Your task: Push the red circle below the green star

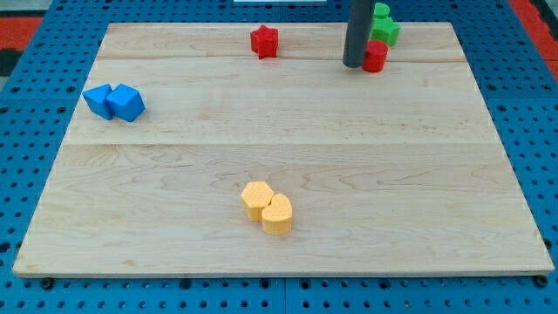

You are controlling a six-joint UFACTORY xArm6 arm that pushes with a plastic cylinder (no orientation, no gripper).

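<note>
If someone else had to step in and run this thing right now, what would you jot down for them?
My tip: touching the left side of the red circle, near the board's top right.
Green star: just above the red circle, partly hidden by the rod.
Done: the red circle already sits directly below the green star, close against it.
Left: probably nothing but a check of the alignment.
Others, untouched: red star, two blue blocks, two yellow blocks.

Landmark: wooden board [288,166]. Near its top edge toward the view's right: green star [384,26], red circle [376,56] touching just below it, my tip [353,64] against that circle's left side. Red star [264,41] top centre. Two blue blocks [114,101] touching at left edge. Two yellow blocks [268,208] touching, bottom centre.
</note>
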